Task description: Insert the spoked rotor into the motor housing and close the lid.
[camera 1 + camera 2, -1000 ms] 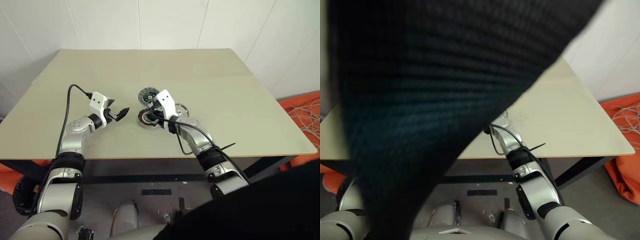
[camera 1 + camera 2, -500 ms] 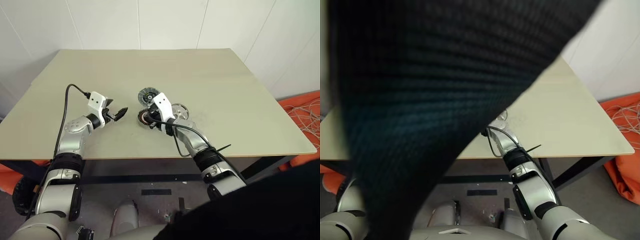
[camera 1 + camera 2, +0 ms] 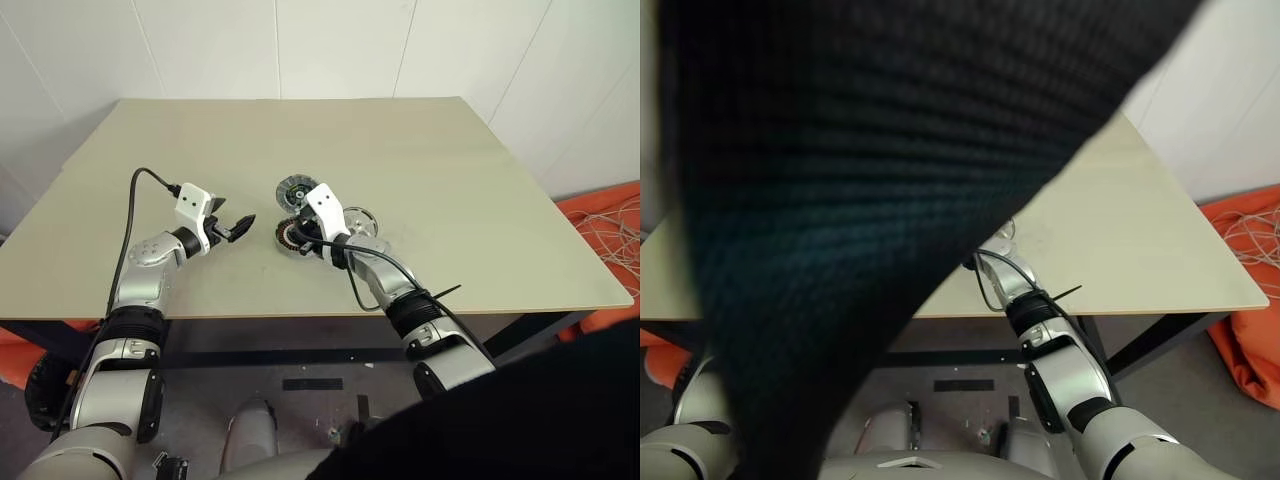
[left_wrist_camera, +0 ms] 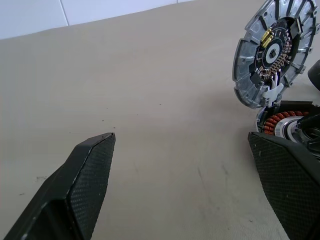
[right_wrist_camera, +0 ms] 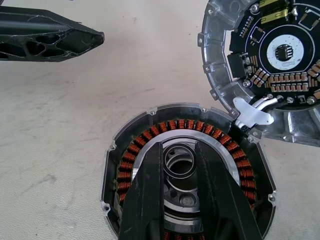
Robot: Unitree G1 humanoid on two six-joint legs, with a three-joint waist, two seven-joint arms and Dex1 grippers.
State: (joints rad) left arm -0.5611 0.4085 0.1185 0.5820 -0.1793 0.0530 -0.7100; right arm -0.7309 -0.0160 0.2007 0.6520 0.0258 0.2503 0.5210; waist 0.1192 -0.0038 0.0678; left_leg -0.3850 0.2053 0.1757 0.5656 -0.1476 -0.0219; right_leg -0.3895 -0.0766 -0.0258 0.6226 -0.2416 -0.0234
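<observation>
From the left eye we see the table (image 3: 450, 160) with the motor housing (image 3: 291, 237) near its front edge. Our right gripper (image 3: 303, 236) covers the cup's right half. The lid (image 3: 293, 189) lies just behind the housing, at its twelve o'clock, and the spoked rotor (image 3: 358, 221) sits at its three o'clock, partly hidden by our right arm. Our left gripper (image 3: 238, 228) hovers at the housing's nine o'clock, fingers spread wide with nothing between them. A dark shape cuts off the lower right corner.

In the right eye view, a dark blurred cloth (image 3: 890, 150) blocks most of the scene; we make out only a table corner and our right forearm.

From the left wrist, the lid stands out clearly, its ribbed rim and circuit face toward us, while the housing's copper windings peek from behind one finger.

From the right wrist, our two fingers (image 5: 150, 200) reach into the housing's centre, drawn near together with a narrow gap; we cannot tell whether they pinch anything. The housing's near edge is cut off. The lid touches the housing's rim at two o'clock.
</observation>
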